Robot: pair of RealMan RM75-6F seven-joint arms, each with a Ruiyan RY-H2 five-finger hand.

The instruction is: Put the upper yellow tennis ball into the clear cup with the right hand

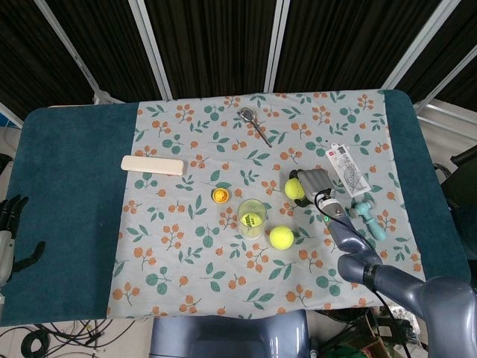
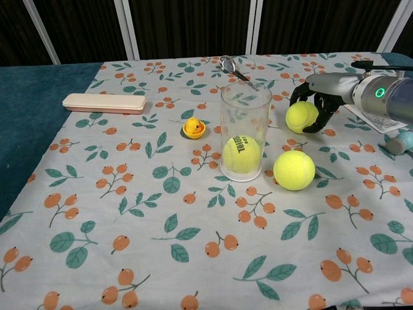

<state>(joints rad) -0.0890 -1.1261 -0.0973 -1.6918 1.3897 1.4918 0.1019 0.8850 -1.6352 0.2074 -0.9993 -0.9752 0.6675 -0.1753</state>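
The upper yellow tennis ball (image 1: 293,189) (image 2: 297,117) lies right of the clear cup (image 1: 252,218) (image 2: 245,132). My right hand (image 1: 314,183) (image 2: 317,101) reaches over it from the right, its fingers curled around the ball and gripping it just at the cloth. The cup stands upright with another tennis ball (image 2: 241,154) inside. A second loose tennis ball (image 1: 281,237) (image 2: 293,170) rests nearer the front, right of the cup. At the left edge, off the table, hangs my left hand (image 1: 9,231), fingers apart and holding nothing.
A small yellow toy (image 1: 220,195) (image 2: 193,128) sits left of the cup. A beige case (image 1: 152,165) (image 2: 103,102) lies far left, a spoon (image 1: 253,123) (image 2: 229,66) at the back. A printed packet (image 1: 346,168) and teal toy hammer lie right of the hand.
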